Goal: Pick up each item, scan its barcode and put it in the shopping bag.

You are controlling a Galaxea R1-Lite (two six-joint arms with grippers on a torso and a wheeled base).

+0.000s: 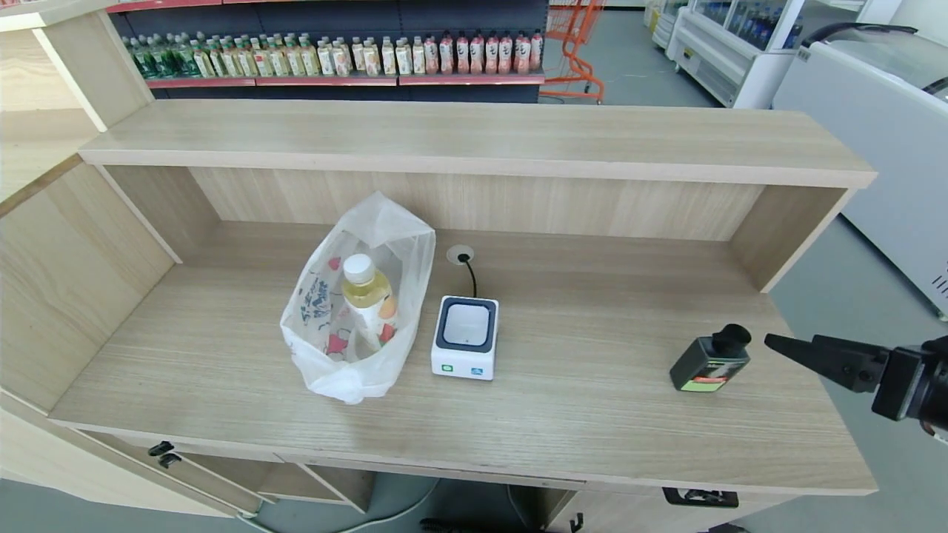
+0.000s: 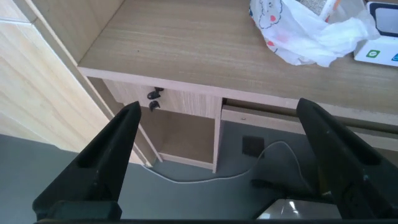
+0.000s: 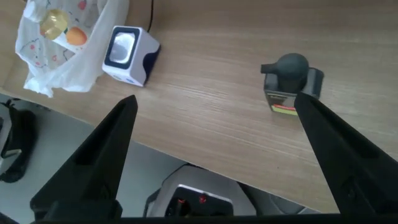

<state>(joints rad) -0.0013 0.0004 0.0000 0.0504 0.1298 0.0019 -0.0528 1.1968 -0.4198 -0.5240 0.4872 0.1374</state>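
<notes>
The right gripper (image 3: 214, 102) stands open, its two dark, wedge-shaped fingers spread wide. It hangs at the right end of the bench (image 1: 578, 400), near the dark bottle (image 1: 709, 361) but not touching it. The left gripper (image 2: 219, 107) is open too, held out in front of the bench's front edge, over the floor.

The dark bottle is a small, squarish flask with a rounded black cap and a green and red label. The label print is too small to read and I see no barcode on it. I cannot tell whether it stands or lies tilted.

Well to its left is the shopping bag (image 1: 404, 252), thin, whitish, crinkled plastic with printed figures, its mouth open. Inside it is a drink bottle (image 1: 364, 289) of yellowish liquid with a white cap; the bag's film blurs the bottle's lower half. Just beside the bag is the scanner (image 1: 466, 337), a white cube with a dark-framed window on top. Its black cable (image 1: 469, 275) runs to a round hole at the back of the pale wood-grain bench.

The left wrist view cuts the bag and scanner off at its edge, and takes in an open cupboard space below the bench. The head view reaches a shelf (image 1: 333, 80) of bottled drinks beyond.
</notes>
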